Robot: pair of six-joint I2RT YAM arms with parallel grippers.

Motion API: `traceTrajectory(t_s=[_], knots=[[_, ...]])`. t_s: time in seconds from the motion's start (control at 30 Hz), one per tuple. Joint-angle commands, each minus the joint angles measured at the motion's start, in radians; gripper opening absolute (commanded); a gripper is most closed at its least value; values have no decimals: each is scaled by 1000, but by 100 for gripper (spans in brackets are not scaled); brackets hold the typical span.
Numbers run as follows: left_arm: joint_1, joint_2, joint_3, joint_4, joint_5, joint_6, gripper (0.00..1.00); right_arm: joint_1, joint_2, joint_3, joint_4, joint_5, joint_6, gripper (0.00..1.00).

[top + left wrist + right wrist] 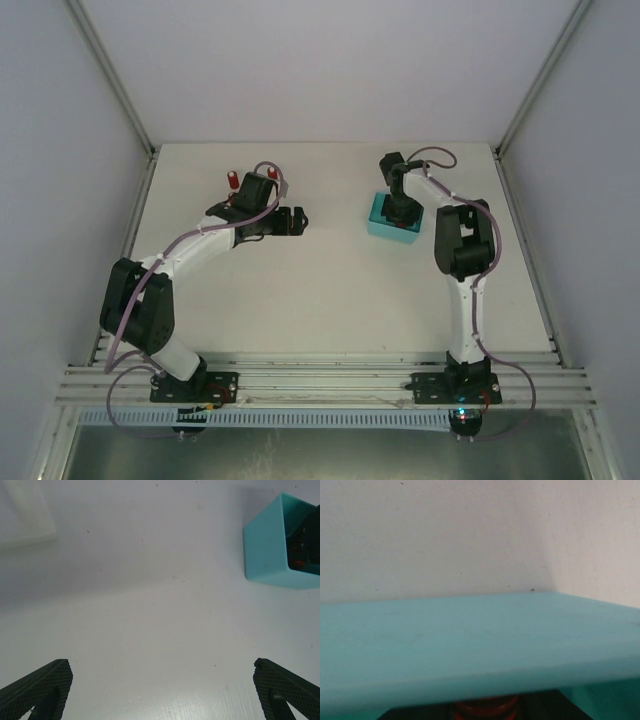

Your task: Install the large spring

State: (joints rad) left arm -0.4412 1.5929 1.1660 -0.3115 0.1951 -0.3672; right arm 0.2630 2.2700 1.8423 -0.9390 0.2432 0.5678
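1. Top view: the left arm (pixel 150 300) bends across the left half of the counter (pixel 330 290). The left tool (pixel 290 220) is held up above the counter and points right, toward the middle. Its fingers are too small here to judge.
2. Two small red pieces (pixel 232 180) sit just behind the left arm's wrist, near the back of the counter. What they are cannot be made out.
3. A teal box (pixel 381 226) stands on the right half of the counter toward the back, well apart from the left tool. The right arm (pixel 462 260) reaches over it. The right tool (pixel 402 210) points down into the box and hides what lies inside.
4. Left wrist view: the left tool is wide open. Its two dark fingers (pixel 37 690) sit at the bottom corners, with only bare counter between them.
5. The box is at the upper right of this view, and the camera looks partly into its opening. A dark part and some red spots show inside. A pale white slab (pixel 22 515) lies at the upper left.
6. Right wrist view: a blurred teal wall of the box runs across the whole width. Below its lower edge, at bottom centre, are the red coils of the spring (pixel 485 707), inside the box. Dark shapes lie close on either side.
7. Whether those shapes are the right tool's fingers cannot be told, nor whether that tool is open, closed or gripping the spring.
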Motion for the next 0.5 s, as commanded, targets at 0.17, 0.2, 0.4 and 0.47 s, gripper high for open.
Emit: traceTrajectory(t_s=[0.17,0.2,0.4,0.47], knots=[[4,4,43,-1,19,-9,99,-5,-20,-52,40,-64,-51,42],[3,6,45,-1,19,-8,99,-5,-25,-74,49,-63,-53,43],[3,12,59,-13,2,-9,99,-8,-31,-128,82,-79,-64,42],[4,15,61,-16,-2,-15,99,-8,-30,-136,94,-82,-71,38]])
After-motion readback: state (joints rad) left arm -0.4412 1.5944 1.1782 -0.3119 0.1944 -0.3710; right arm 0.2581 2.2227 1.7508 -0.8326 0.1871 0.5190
